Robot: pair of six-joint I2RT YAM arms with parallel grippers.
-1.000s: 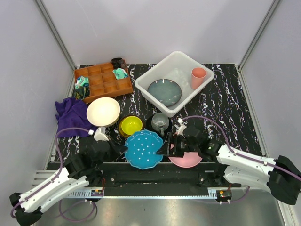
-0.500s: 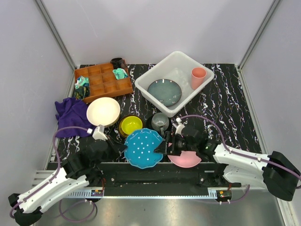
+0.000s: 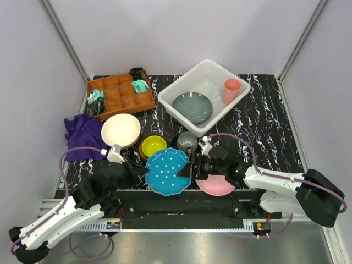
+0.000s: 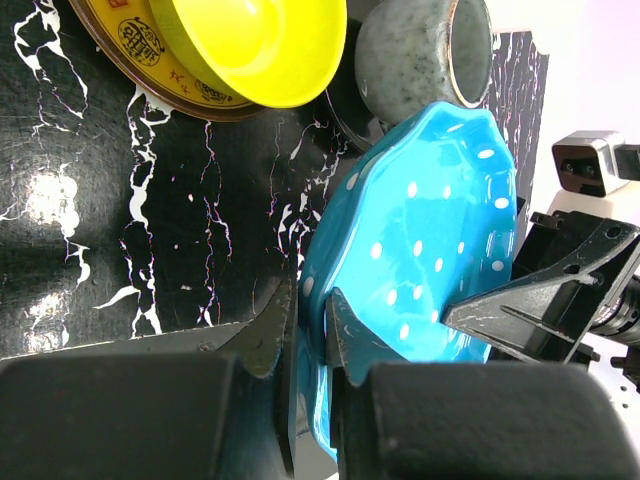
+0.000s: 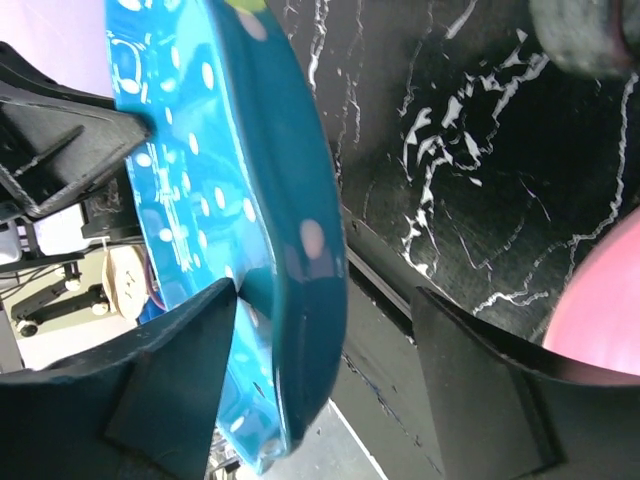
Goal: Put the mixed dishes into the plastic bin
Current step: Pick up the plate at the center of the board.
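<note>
Two fingers (image 4: 266,335), dotted plate (image 4: 420,250) pinched (left wrist)

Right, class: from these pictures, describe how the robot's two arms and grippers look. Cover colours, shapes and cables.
The left arm and right arm both have white shell segments linked by black joints, and a thin purple cable loops along each. The left gripper and right gripper are black, with angular, wedge-shaped fingers. A small white block sits at each wrist.
</note>
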